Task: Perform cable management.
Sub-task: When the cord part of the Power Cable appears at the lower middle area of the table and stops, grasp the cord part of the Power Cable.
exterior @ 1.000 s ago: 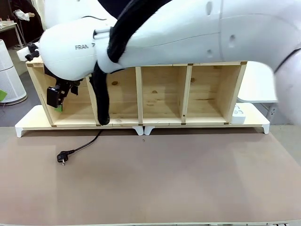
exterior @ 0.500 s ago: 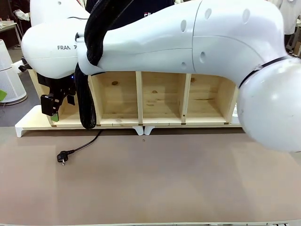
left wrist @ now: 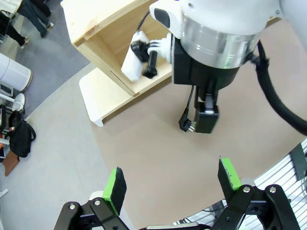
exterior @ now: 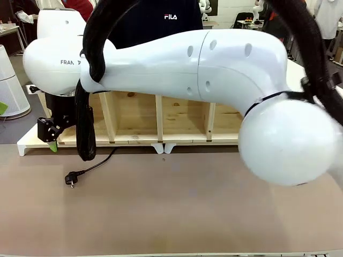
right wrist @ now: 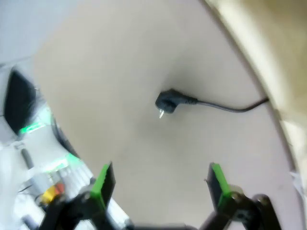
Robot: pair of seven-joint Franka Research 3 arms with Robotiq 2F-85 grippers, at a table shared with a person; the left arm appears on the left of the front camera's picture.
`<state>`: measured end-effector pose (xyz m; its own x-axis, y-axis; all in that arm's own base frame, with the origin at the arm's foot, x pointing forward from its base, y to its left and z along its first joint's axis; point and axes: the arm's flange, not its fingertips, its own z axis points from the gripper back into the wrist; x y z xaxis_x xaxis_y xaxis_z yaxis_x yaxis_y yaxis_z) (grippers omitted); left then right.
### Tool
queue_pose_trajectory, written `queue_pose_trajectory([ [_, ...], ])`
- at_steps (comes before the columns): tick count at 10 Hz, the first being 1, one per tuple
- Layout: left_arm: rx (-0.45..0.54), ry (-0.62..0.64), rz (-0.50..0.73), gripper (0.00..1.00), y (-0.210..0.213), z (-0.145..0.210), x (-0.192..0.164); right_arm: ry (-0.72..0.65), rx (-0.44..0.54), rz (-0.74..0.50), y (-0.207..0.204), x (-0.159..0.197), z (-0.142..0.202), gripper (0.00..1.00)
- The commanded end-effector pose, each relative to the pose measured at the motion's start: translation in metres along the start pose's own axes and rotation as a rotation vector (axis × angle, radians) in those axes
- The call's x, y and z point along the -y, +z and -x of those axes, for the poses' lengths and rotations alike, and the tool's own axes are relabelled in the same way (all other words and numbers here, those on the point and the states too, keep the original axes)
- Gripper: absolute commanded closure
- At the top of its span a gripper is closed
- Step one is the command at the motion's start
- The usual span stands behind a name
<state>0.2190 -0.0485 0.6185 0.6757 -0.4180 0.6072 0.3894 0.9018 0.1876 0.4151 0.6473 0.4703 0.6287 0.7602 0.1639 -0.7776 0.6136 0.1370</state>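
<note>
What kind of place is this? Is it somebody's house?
Probably a robot lab or workshop, not a house. A big white robot arm reaches across a brown table. A plain wooden shelf stands on the table, and a black cable lies loose in front of it.

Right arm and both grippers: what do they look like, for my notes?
The right arm is glossy white with rounded links and dark lettering beginning FRAN near the wrist. A thick black braided sleeve runs along it, and a silver ring sits above the black right gripper. The left gripper is black too, with visible bolts. Both have bright green pads.
</note>
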Motion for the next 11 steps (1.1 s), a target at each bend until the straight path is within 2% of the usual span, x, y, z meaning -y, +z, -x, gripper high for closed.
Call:
queue_pose_trajectory([
  [1, 0.01, 0.02, 0.002, 0.0, -0.002, 0.0, 0.001, -0.316, 0.029, 0.09, 0.002, -0.014, -0.031, 0.0],
  [5, 0.01, 0.02, 0.002, 0.0, -0.002, 0.0, 0.001, -0.557, -0.036, 0.14, -0.015, -0.015, -0.036, 0.0],
  [7, 0.01, 0.02, 0.002, 0.0, -0.002, 0.0, 0.001, -0.588, -0.071, 0.153, -0.029, -0.021, -0.043, 0.0],
  [11, 0.01, 0.02, 0.002, 0.0, -0.002, 0.0, 0.001, -0.712, 0.037, 0.086, -0.051, -0.016, -0.066, 0.0],
])
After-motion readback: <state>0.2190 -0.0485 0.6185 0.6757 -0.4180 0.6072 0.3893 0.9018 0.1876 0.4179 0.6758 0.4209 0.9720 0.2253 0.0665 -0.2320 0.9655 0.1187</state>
